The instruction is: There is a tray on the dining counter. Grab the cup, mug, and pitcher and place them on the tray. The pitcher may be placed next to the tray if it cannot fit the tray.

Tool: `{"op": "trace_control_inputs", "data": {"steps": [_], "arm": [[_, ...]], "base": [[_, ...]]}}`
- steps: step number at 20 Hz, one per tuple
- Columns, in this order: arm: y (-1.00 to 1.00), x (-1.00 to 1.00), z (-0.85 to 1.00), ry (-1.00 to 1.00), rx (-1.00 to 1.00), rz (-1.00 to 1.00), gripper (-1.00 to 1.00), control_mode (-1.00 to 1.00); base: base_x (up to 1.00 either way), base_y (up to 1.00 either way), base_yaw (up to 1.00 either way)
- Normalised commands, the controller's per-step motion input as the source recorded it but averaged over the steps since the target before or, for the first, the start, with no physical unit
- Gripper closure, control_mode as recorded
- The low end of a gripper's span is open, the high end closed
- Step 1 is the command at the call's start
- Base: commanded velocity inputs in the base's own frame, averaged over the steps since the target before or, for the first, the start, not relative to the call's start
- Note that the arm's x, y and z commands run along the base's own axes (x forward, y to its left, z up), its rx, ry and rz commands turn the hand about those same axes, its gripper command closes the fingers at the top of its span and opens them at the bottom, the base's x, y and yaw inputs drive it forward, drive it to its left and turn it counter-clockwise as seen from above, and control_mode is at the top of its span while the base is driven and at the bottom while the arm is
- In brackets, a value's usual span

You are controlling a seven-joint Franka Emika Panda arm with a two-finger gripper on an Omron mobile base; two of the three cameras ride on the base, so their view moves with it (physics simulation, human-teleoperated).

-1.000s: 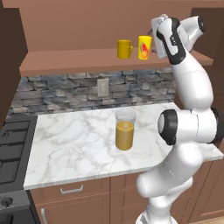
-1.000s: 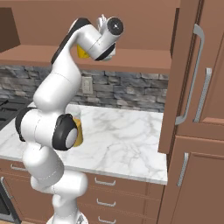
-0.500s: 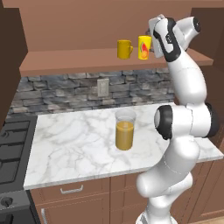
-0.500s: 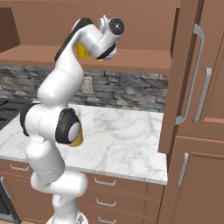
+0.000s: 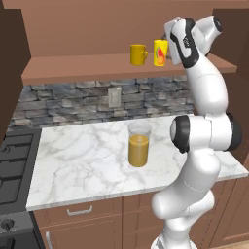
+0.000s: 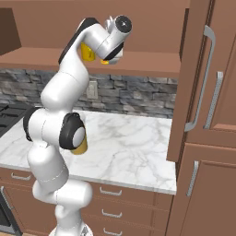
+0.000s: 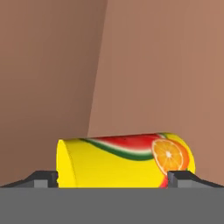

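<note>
Pincer: our gripper (image 5: pixel 168 46) is up at the wooden shelf (image 5: pixel 87 65), jaws spread wide, holding nothing yet. In the hand view the two fingertips (image 7: pixel 43 178) stand either side of the cup, one at about 8 o'clock and one at about 4 o'clock of it.

Cup: the yellow cup (image 7: pixel 124 161) with its fruit print lies between the tips in the hand view (sideways there because the hand is rolled; in the left base view it stands upright (image 5: pixel 160 52) on the shelf). We cannot tell whether either tip touches it.

Mug: the mug (image 5: pixel 138 54) stands near the cup, at its 9 o'clock in the left base view, handle toward the cup.

Pitcher: the pitcher (image 5: pixel 139 144) with orange juice stands on the marble kitchen counter (image 5: pixel 87 160) below, at about 6 o'clock from the shelf pair and well apart from them.

Tray: not at this station, so we judge a carry lies ahead.

Risk, push: if we advance further before closing, the palm could shove the cup back along the shelf.

Risk, tip: closing off-centre could tilt the round cup or squeeze it out sideways toward the mug.

Risk, exit: lifting out carelessly could clip the cabinet (image 7: pixel 52 78) behind.
</note>
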Motion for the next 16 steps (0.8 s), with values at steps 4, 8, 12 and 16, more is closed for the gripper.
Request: {"op": "trace_control_inputs", "data": {"steps": [4, 8, 12, 16], "arm": [[0.05, 0.0, -0.24, 0.04, 0.0, 0.0, -1.0, -1.0], [0.08, 0.0, -0.43, 0.0, 0.0, 0.0, -1.0, -1.0], [0.09, 0.0, -0.42, 0.0, 0.0, 0.0, -1.0, -1.0], [0.12, 0.0, -0.31, 0.0, 0.0, 0.0, 1.0, -1.0]], "base": [[0.0, 0.0, 0.0], [0.0, 0.0, 0.0], [0.0, 0.0, 0.0], [0.0, 0.0, 0.0]]}}
